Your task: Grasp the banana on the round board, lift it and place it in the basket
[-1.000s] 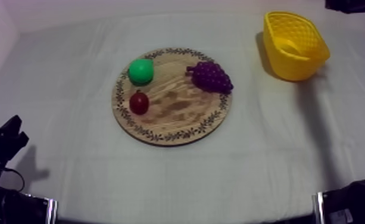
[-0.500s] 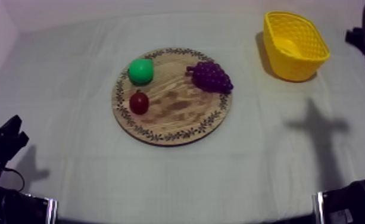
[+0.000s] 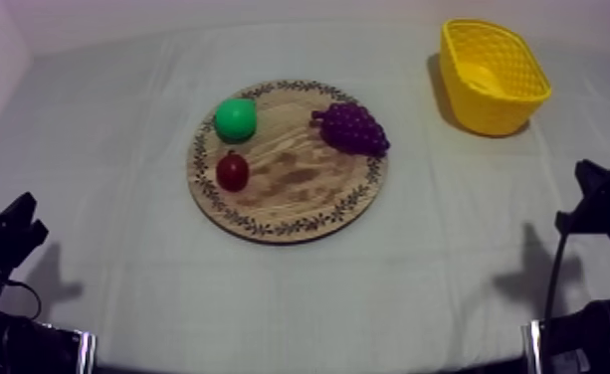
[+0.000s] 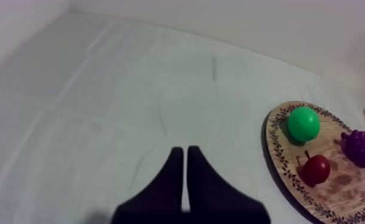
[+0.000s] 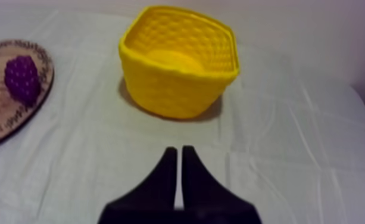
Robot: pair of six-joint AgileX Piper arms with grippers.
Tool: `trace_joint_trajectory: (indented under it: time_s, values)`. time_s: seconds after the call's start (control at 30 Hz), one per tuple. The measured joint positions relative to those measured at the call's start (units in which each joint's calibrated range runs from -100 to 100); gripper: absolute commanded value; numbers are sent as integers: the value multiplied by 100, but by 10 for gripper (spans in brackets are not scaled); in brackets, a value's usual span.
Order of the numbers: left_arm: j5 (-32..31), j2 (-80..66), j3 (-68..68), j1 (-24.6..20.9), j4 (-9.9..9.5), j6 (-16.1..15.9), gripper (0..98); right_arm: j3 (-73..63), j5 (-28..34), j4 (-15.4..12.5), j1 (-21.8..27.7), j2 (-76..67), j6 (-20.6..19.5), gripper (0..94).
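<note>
Our left gripper [image 4: 183,152]: fingers together, narrow wedge, nothing held. Our left arm [image 3: 5,244]: low at left side. Our right gripper [image 5: 179,150]: same wedge, nothing held. Our right arm [image 3: 607,204]: at right edge.

- A staged robot test bench, such as a lab would have, not a home.
- Table [image 3: 119,149] under a plain grey-white cloth, pale wall [image 4: 250,21] behind.
- Toy grapes [image 3: 353,127] on a board [image 3: 299,194], a basket [image 3: 488,114].
- Black left arm [image 3: 5,249] and right arm [image 3: 607,214] at the table's sides.
</note>
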Motion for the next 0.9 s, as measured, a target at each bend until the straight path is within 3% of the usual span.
trace_joint_trajectory:
  time_s: [0.13, 0.3, 0.5, 0.77, 0.9]
  values:
    - [0, 0, 0, 0, 0, 0, 0, 152, 622, -188, 9, -617, 58, 3]
    - [0, 0, 0, 0, 0, 0, 0, 159, 1203, 111, -53, -1086, -269, 2]
    - [0, 0, 0, 0, 0, 0, 0, 167, 1268, 159, -37, -1144, -508, 3]
    - [0, 0, 0, 0, 0, 0, 0, 167, 1382, 179, -22, -1144, -86, 3]
    - [8, 0, 0, 0, 0, 0, 0, 167, 1382, 179, -22, -1144, -127, 3]
